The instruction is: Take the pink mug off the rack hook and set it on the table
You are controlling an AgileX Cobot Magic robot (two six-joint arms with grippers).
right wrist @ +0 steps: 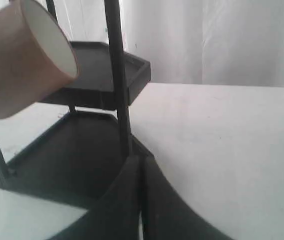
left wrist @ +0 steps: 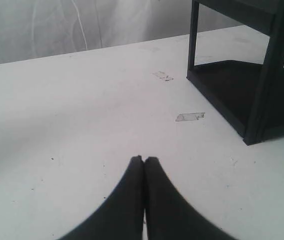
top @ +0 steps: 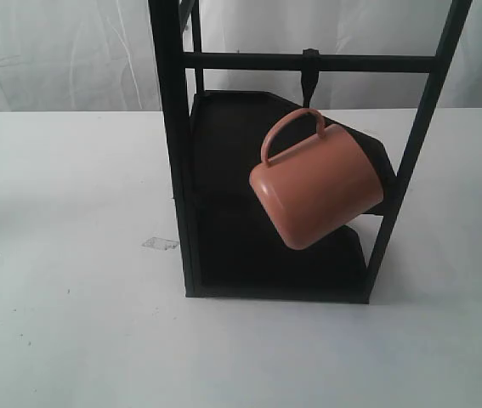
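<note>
The pink mug hangs tilted by its loop handle from the rack hook, a short black peg under the crossbar of the black frame. Its white inside shows in the right wrist view, where the pink mug hangs up and to the side of my right gripper. That gripper is shut on nothing, still short of the rack. My left gripper is shut and empty over the white table, well short of the rack. Neither gripper appears in the exterior view.
The black rack has two dark shelves and upright posts around the mug. Small scraps of clear tape lie on the table near the rack's foot. A white curtain hangs behind the table.
</note>
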